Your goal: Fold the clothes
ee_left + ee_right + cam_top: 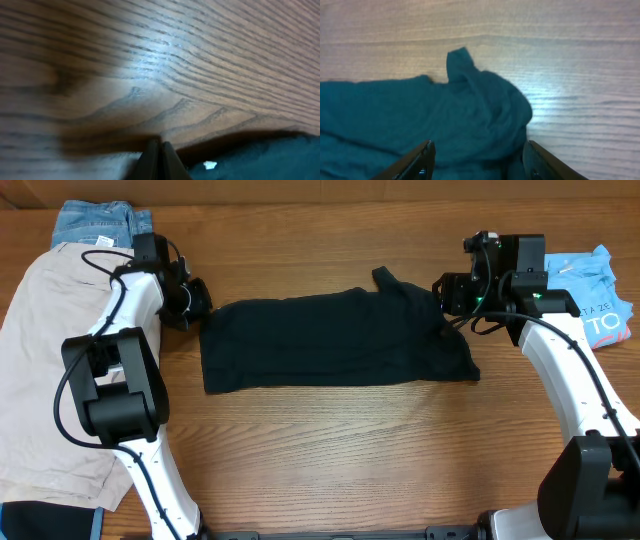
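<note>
A black T-shirt [330, 340] lies spread flat across the middle of the wooden table, with a sleeve sticking up at its far right. My left gripper [200, 305] sits at the shirt's upper left corner. In the left wrist view its fingers [160, 157] are pressed together low over bare wood. The dark cloth [260, 160], with a small white tag, lies just to their right, and no cloth shows between the tips. My right gripper [480, 160] is partly open, hovering well above the bunched right end of the shirt [470, 115].
Beige shorts [40, 360] cover the table's left side, with blue denim [95, 225] behind them. A light-blue printed tee [600, 300] lies at the far right, behind the right arm. Bare wood [350, 450] stretches in front of the black shirt.
</note>
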